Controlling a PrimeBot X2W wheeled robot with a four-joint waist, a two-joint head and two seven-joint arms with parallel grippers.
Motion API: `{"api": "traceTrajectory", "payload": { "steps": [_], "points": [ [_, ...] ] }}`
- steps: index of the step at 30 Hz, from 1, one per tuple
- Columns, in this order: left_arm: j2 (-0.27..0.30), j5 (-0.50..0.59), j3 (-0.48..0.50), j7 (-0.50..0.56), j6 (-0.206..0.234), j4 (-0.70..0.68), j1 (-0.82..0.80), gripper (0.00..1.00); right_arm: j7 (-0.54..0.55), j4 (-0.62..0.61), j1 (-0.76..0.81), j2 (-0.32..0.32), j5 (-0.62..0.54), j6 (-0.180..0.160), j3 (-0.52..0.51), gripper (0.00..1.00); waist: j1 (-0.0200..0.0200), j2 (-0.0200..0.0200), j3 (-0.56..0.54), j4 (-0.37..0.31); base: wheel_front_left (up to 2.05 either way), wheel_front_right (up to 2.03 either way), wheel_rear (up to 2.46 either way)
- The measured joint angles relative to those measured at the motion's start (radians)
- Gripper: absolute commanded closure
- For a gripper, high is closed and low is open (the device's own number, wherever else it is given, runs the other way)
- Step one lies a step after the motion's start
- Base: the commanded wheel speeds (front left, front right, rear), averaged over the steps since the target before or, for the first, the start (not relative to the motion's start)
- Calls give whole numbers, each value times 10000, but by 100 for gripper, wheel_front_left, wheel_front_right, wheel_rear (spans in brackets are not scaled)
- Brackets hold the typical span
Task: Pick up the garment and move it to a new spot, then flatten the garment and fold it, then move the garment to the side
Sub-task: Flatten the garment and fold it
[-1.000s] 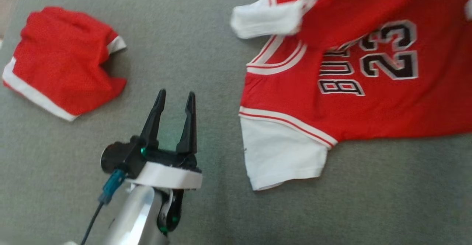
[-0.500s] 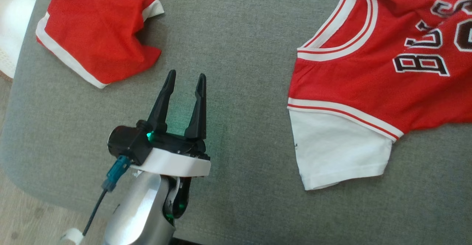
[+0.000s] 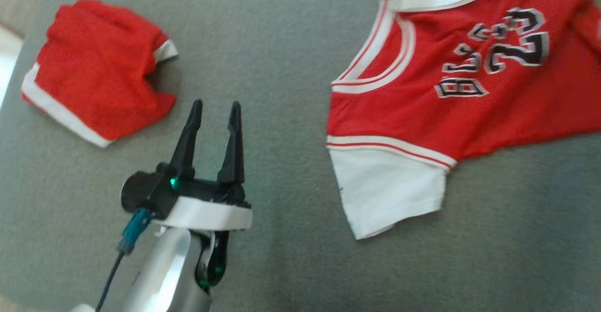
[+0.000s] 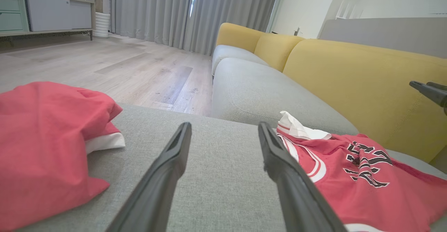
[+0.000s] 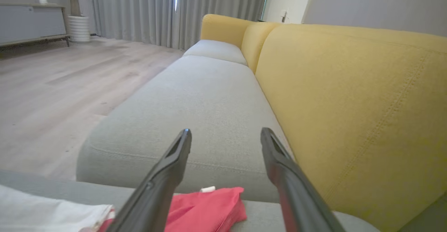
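On the grey sofa cushion (image 3: pixel 281 44), the left gripper (image 3: pixel 215 105) and right gripper (image 5: pixel 223 130) hang spread and empty, leaving the rumpled jersey (image 3: pixel 422 110) loose, apparently awaiting flattening.

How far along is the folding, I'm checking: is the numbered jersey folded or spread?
Spread, not folded: the jersey lies open on the grey cushion, with its neckline, lettering and both white sleeves showing.

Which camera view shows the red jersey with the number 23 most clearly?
The head view: it looks down on the jersey, showing neckline, white sleeves and lettering, though the frame cuts its right part. The left wrist view shows the jersey low and slanted. The right wrist view shows a red fold, probably its edge.
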Motion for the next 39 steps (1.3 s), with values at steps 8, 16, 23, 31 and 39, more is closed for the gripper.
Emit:
{"api": "traceTrajectory", "payload": {
  "steps": [8, 16, 23, 31, 39],
  "points": [
    [8, 174, 550, 0, -79, 36, 861, 0, -345, -1733, 2349, 1580, 2583, 0, 1751, 0, -2, 0, -1235, -1067, 0, 0, 0],
    [13, 173, 828, 0, -88, 33, 1325, 0, -347, -5049, 6273, 2445, 4449, 0, 2510, 0, -2, 1, -2175, -2027, 0, 0, 0],
    [13, 161, 782, 0, -174, 437, 1456, 0, -345, -6594, 9087, 2819, 4744, 0, 2429, 0, 0, 0, -2520, -2433, 0, 0, 0],
    [13, 155, 775, 0, -178, 798, 1386, 0, -343, -7310, 9559, 2932, 5099, 0, 2696, 0, 1, 1, -2237, -2698, 0, 0, 0],
    [12, 485, 426, 71, -242, 2079, 431, 0, -293, -7693, 9340, 2932, 5112, 0, 2817, 0, 2, 0, -1683, -2980, 0, 0, 0]
  ]
}}
